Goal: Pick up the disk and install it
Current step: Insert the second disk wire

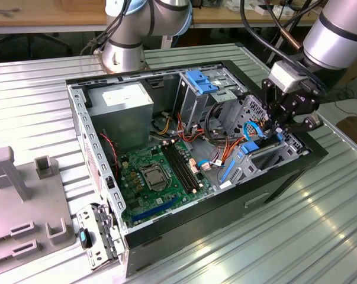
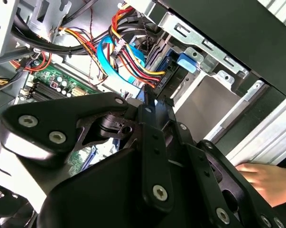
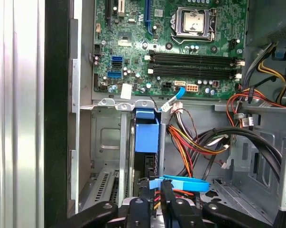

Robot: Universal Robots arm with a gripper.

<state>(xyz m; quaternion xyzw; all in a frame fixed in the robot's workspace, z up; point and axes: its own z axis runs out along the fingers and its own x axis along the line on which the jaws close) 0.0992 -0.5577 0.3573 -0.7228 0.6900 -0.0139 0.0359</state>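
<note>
Open PC case [image 1: 166, 236] lies on ribbed metal table [image 1: 320, 225]; green motherboard [image 1: 154, 171] on its floor. Gripper [image 1: 277, 131] reaches in at case's 3 o'clock edge, fingers [image 3: 167, 194] close together, just above disk [image 3: 146, 137], which stands on edge in drive bay [image 3: 105, 142], blue carrier showing. A hand [image 2: 268, 180] rests outside case wall.

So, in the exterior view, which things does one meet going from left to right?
Grey fixture block → power supply → motherboard → blue latch plate → gripper over the disk in the computer case.
</note>
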